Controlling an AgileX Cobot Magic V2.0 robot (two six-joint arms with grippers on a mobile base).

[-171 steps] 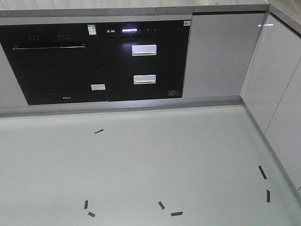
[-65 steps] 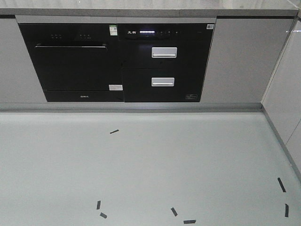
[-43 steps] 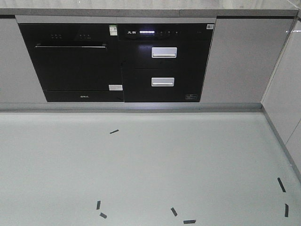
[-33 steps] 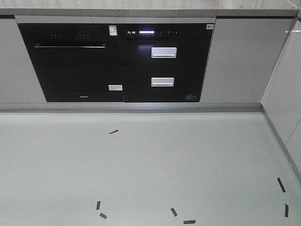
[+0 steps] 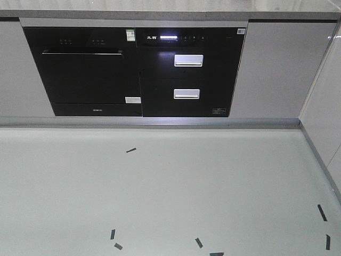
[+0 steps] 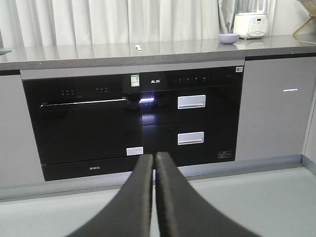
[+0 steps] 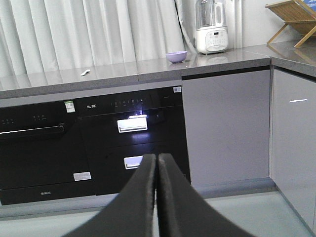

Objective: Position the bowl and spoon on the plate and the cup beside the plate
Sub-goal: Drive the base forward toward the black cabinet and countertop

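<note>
Two grippers, both closed with the fingertips pressed together and nothing between them: left gripper (image 6: 154, 156); right gripper (image 7: 157, 156); each hangs over the pale floor (image 5: 170, 192) and faces the black built-in appliances (image 5: 133, 69) from well back. Two task items are located, both on the grey countertop (image 6: 98, 52) above those appliances, well apart from either gripper and lower than both: the bowl (image 7: 176, 57), lavender, upright, toward the right end near a white blender base (image 7: 211, 35); the spoon (image 7: 85, 73), pale, lying flat well to the bowl's left, its long axis slanting from near-left to far-right in the right wrist view, too small in the left wrist view to read. Bearing: the bowl lies ahead and slightly right of the right gripper's centreline, far right of the left gripper's; the spoon lies almost straight ahead of the left gripper's tips, well left of the right's. Judgement: right arm better lined for the bowl, left arm for the spoon; an approach to the counter is needed first. Remaining items: no plate and no cup identifiable in any view.
</note>
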